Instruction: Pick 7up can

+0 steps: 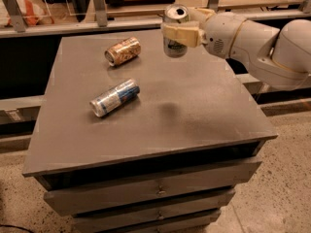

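Note:
The 7up can (175, 46), pale silver-white with a silver top, is upright in my gripper (179, 33) at the upper middle of the camera view. The tan fingers (182, 34) are shut around its upper half and hold it clear above the back right part of the grey cabinet top (194, 106). Its shadow falls on the top near the middle. My white arm (257, 42) reaches in from the right.
A brown-gold can (123, 51) lies on its side at the back left of the top. A slimmer blue-and-silver can (114, 97) lies on its side left of the middle. Drawers (155, 191) are below the front edge. A railing and shelf stand behind.

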`<state>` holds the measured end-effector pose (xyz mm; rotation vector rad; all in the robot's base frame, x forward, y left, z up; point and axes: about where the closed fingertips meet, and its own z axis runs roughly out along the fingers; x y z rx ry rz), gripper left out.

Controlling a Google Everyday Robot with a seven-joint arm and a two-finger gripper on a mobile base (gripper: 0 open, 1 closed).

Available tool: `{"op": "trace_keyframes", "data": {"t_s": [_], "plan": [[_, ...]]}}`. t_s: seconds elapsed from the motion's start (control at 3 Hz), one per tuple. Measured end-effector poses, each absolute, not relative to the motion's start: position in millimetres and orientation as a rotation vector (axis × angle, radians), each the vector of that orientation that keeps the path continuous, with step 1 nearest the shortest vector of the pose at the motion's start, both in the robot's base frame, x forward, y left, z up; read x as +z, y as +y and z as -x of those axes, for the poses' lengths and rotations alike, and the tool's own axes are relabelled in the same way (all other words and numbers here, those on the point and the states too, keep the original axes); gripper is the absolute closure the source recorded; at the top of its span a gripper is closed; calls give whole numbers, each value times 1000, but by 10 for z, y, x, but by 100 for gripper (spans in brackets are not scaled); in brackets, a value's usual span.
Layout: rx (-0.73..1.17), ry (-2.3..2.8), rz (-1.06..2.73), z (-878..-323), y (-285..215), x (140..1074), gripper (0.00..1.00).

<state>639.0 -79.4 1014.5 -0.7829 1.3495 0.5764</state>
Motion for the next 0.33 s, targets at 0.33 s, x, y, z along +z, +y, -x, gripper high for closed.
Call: {"op": "trace_keyframes", "data": {"t_s": [0.33], "plan": [[577, 1349, 783, -6390, -793, 10146, 100]]}}
